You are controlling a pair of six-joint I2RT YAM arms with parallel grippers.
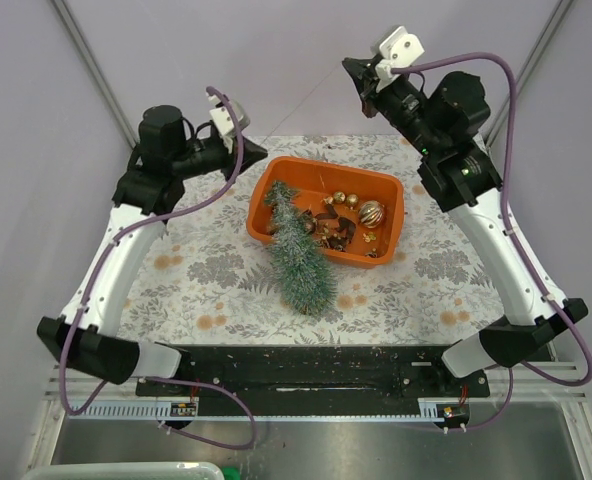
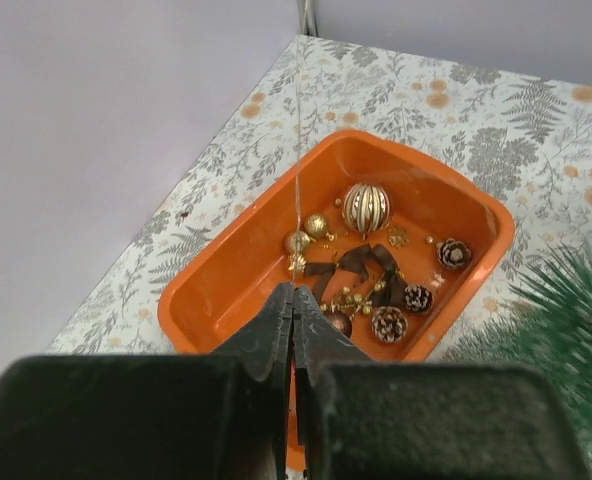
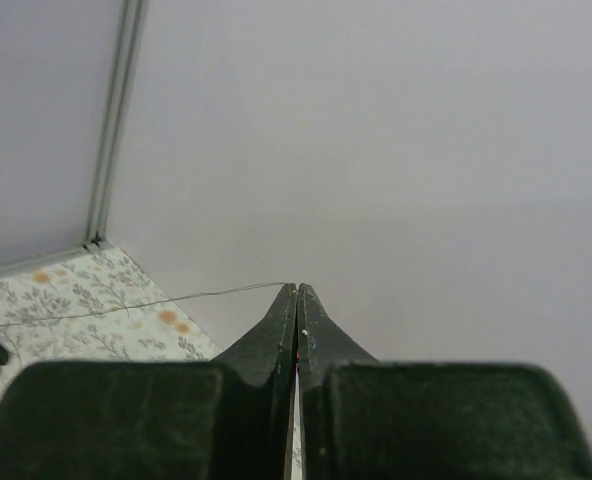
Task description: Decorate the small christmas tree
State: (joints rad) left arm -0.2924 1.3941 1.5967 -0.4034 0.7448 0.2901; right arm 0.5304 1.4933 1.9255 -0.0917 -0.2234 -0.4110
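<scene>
2 wrist views, pinched thread [image 3: 176,297] — overhead, whole small christmas tree [image 1: 301,262]

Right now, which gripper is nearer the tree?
Left. The left gripper sits just beyond the far-left corner of the tray, close to the tip of the tree. The right gripper is farther back, past the tray. Both pinch one thread.

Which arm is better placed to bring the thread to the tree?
Left. The left claw, shut on the thin thread, faces the orange tray near the small christmas tree; the right claw faces the wall.
</scene>
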